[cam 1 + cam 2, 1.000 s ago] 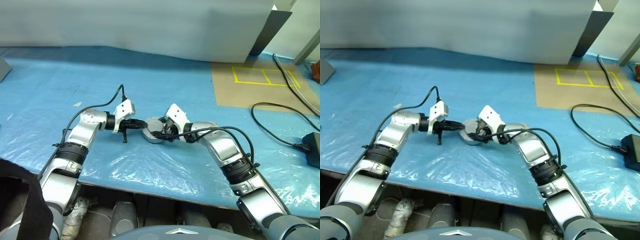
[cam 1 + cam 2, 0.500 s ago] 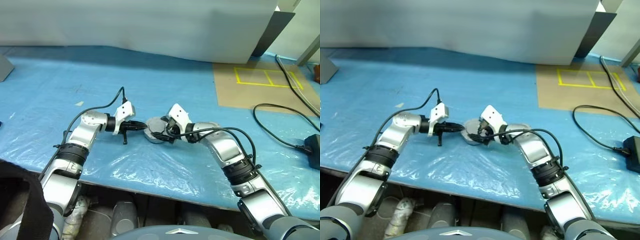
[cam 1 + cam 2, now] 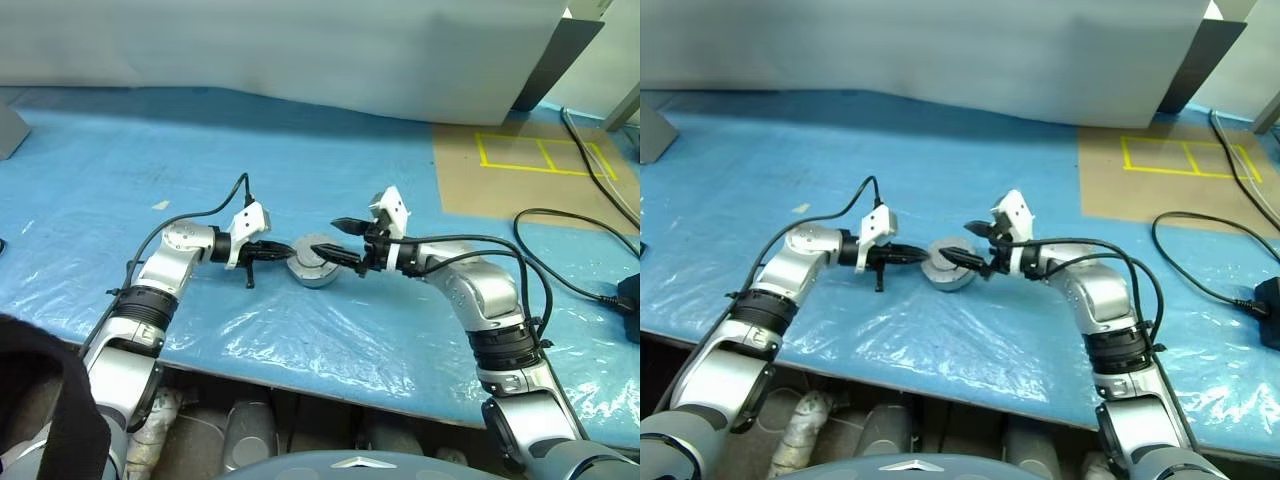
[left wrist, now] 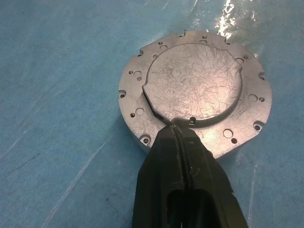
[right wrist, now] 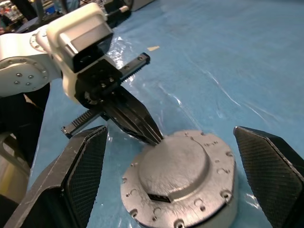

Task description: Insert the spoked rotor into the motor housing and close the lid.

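The motor housing (image 3: 313,270) sits on the blue sheet mid-table, with the silvery lid (image 4: 192,80) lying flat on top, smooth raised face up. My left gripper (image 3: 283,252) is shut, its tip (image 4: 176,130) touching the rim of the lid's raised centre from the left. My right gripper (image 3: 328,236) hangs open just above and to the right of the housing, with nothing between its fingers (image 5: 85,166). The lid (image 5: 178,161) lies below and between them. The spoked rotor is hidden.
A blue plastic sheet (image 3: 150,140) covers the table. A brown board with yellow tape (image 3: 520,170) lies at the back right. Black cables (image 3: 560,250) and a black adapter (image 3: 630,295) lie at the right. A white panel (image 3: 300,50) stands along the back.
My right gripper opened, came off the lid and drew up. The left gripper kept still against the lid.
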